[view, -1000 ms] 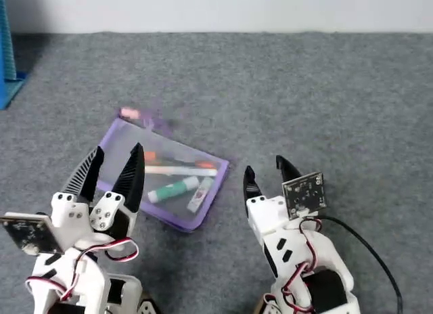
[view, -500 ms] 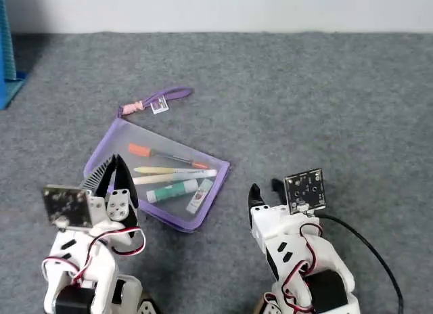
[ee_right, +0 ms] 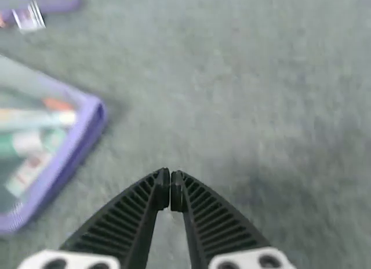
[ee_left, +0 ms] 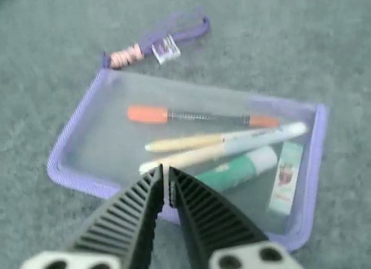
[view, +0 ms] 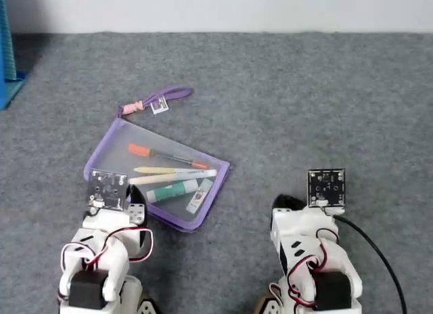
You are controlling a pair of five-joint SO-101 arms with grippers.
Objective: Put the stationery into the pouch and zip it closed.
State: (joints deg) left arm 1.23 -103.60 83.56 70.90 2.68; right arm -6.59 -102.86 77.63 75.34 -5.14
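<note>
**A:** High view puts the pouch point(view: 157, 173) where, exactly?

**B:** On the left half of the bench point(view: 325, 91), lying flat just ahead of the left arm. Pens point(view: 174, 170), a glue stick point(view: 172, 190) and an eraser point(view: 199, 195) lie inside it, seen through the clear side. Its strap point(view: 166, 95) trails toward the far edge.

**A:** And the tools?

**B:** The left tool point(ee_left: 164, 179) has its jaws pressed together on nothing and hangs above the pouch's near edge. The right tool point(ee_right: 169, 191) is the same, jaws together and empty, over bare bench beside the pouch's right corner.

**A:** Why parked like that?

**B:** My reading is that everything is stowed, so neither arm needs a grip. Whether the zip runs fully home I cannot tell.

**A:** What differs from a second ago?

**B:** Then both tools gaped wide and reached farther forward, the left one over the pouch. Both arms have since folded back toward the near edge and closed. The strap, blurred then, now lies still.
</note>
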